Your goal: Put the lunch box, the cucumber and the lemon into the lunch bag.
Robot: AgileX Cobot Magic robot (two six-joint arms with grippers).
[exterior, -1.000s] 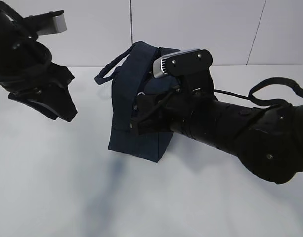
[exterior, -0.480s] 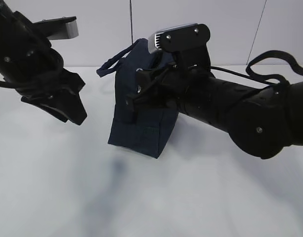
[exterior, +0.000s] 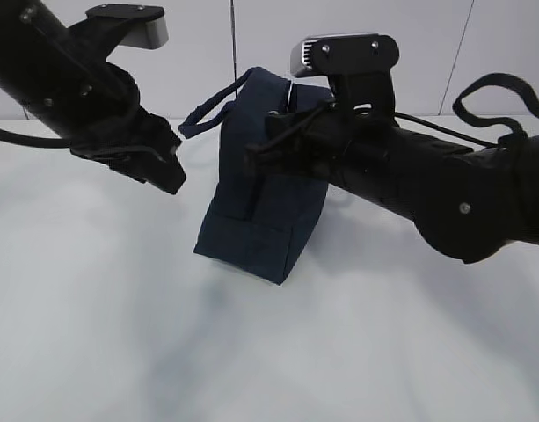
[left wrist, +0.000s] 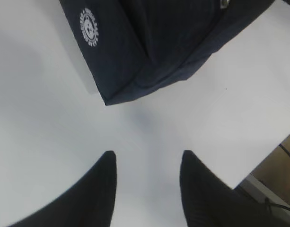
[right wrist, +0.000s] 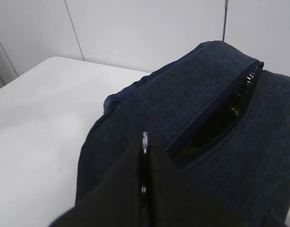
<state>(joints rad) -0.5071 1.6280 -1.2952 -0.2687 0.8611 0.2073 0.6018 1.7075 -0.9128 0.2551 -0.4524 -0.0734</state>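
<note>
The dark navy lunch bag (exterior: pixel 260 220) stands tilted in the middle of the white table, its handle (exterior: pixel 207 110) sticking out left. My right gripper (exterior: pixel 256 160) is at the bag's top. In the right wrist view it (right wrist: pixel 145 144) is shut on a thin metal zipper pull (right wrist: pixel 145 137), and the bag (right wrist: pixel 192 99) has its zipper partly open (right wrist: pixel 230 104). A yellow-green speck (right wrist: pixel 187 151) shows in the gap. My left gripper (exterior: pixel 168 171) is open and empty left of the bag, above bare table (left wrist: pixel 147 158), with the bag's lower corner (left wrist: pixel 149 47) ahead. The lunch box, cucumber and lemon are not identifiable.
The white table (exterior: pixel 102 334) spreads around the bag. Its edge (left wrist: pixel 265 163) shows at the lower right of the left wrist view. White wall panels (exterior: pixel 427 53) stand behind. A black cable loop (exterior: pixel 498 97) hangs over the right arm.
My left gripper has moved right, closer to the bag. My right gripper has risen at the bag's top, and the bag leans more, with its upper part pulled right.
</note>
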